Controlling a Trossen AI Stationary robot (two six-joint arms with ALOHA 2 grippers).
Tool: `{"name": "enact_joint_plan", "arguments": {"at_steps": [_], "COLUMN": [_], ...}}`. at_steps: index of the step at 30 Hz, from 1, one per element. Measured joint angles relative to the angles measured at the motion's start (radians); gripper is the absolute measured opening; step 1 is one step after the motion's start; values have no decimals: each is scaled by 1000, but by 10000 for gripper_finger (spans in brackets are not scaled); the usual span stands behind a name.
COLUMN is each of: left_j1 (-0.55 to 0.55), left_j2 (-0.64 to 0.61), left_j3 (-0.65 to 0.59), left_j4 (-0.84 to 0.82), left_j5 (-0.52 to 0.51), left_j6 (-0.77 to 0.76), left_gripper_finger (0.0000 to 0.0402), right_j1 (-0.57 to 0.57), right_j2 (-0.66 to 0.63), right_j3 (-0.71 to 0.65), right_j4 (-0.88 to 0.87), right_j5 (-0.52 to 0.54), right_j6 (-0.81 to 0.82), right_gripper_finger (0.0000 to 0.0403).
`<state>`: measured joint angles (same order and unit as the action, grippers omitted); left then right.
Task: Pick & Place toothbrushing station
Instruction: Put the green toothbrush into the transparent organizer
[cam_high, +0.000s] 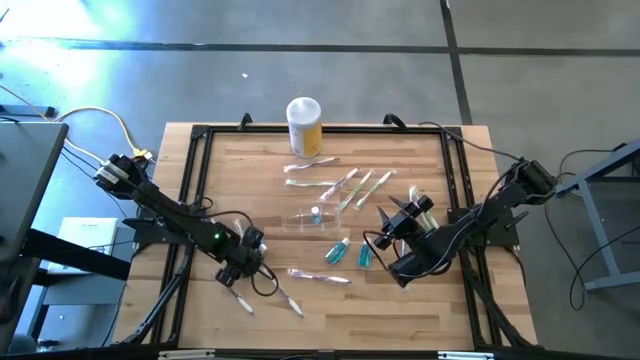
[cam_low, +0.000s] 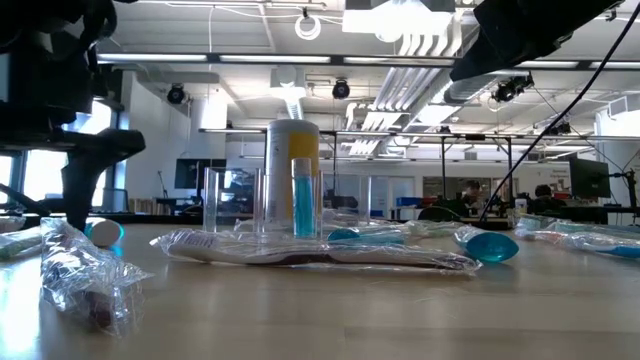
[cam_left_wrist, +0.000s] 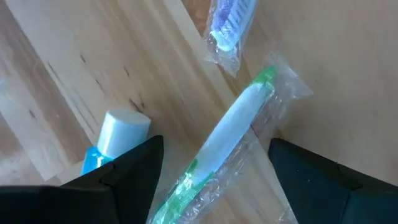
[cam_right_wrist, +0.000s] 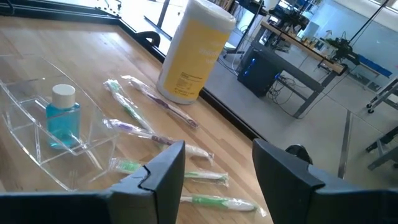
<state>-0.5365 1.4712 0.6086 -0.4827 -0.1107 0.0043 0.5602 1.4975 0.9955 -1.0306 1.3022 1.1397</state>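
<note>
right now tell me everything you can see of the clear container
The clear container is a see-through, colourless plastic tray with thin dividing walls. It lies flat on the wooden table, mid-table, open side up. One small blue bottle with a white cap stands upright in a compartment. No gripper touches it.

The green wrapped toothbrush (cam_left_wrist: 217, 152) runs off the picture's edge, its head unseen.
</note>
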Motion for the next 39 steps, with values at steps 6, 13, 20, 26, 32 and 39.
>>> {"name": "enact_joint_plan", "arguments": {"at_steps": [6,13,20,26,32,39], "left_j1": [0,-2,-1,-2,-40,-94], "left_j2": [0,0,1,-1,-10,-12], "left_j3": [-1,-3,11,134,340,579], "left_j4": [8,18,11,-102,-377,-596], "left_j5": [23,41,52,-21,-128,-259], "left_j6": [-2,-10,-7,22,63,21], "left_gripper_finger": [226,80,32,34,35,36], "right_j1": [0,0,0,0,0,0], "right_j2": [0,0,0,0,0,0], "right_j3": [0,0,0,0,0,0], "right_j4": [1,3,3,3,6,12], "right_j5": [2,1,-20,-24,-28,-29], "right_j6": [-3,-3,-9,-10,-10,-10], "right_gripper_finger": [180,180,180,180,180,180]}}
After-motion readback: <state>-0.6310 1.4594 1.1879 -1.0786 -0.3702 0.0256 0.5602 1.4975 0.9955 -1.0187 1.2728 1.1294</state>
